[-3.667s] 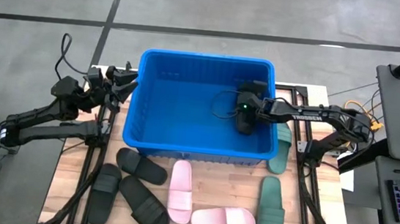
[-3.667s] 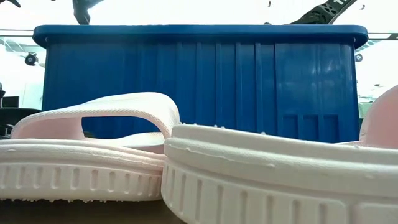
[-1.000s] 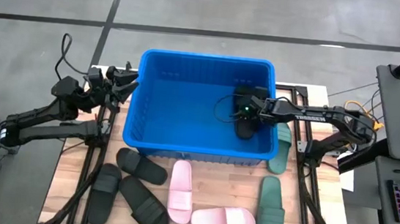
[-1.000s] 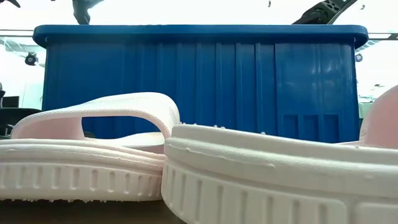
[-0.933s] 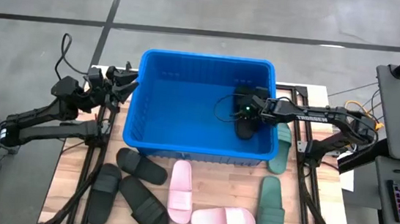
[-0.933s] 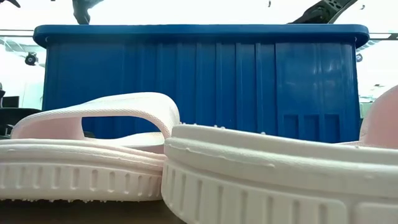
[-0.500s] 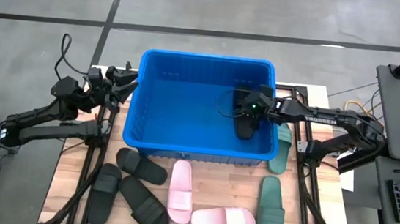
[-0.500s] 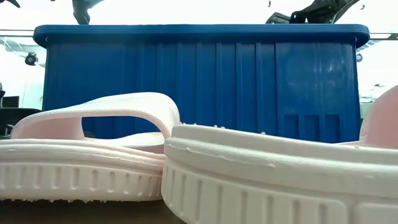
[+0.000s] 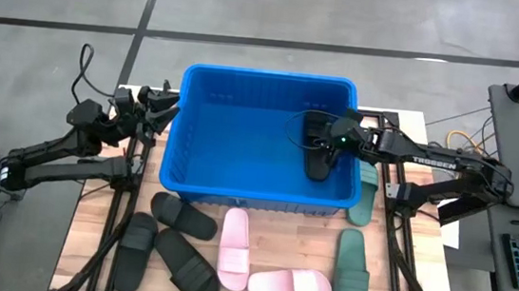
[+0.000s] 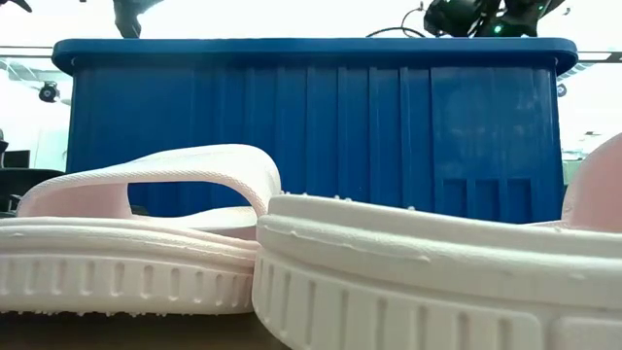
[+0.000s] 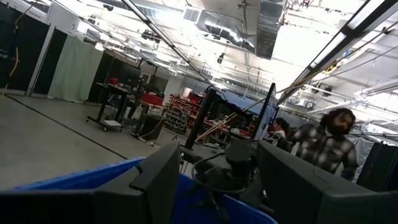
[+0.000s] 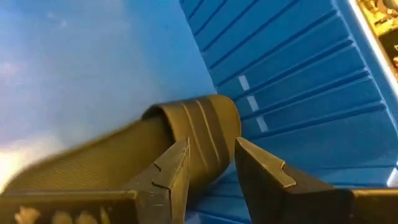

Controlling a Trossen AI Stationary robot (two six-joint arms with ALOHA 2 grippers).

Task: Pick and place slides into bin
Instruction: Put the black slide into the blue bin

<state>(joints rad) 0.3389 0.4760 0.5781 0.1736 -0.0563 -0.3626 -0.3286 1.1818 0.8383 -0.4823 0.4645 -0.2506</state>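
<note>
The bin (image 9: 262, 138) sits at the middle of the bench (image 9: 97, 245) and serves as the landmark. Inside it, against its right wall, lies one black slide (image 9: 318, 153). The right pincer (image 9: 333, 145) hovers just above that slide's strap, within the bin's right end; its fingers (image 12: 166, 176) stand parted with nothing between them, the slide (image 12: 124, 155) lying loose beneath. The left pincer (image 9: 160, 109) waits outside the bin's left wall, its jaws apart and empty. In front of the bin lie three black slides (image 9: 181, 216), two pale pink slides (image 9: 233, 248) and, toward its right front corner, two dark green slides (image 9: 352, 274).
</note>
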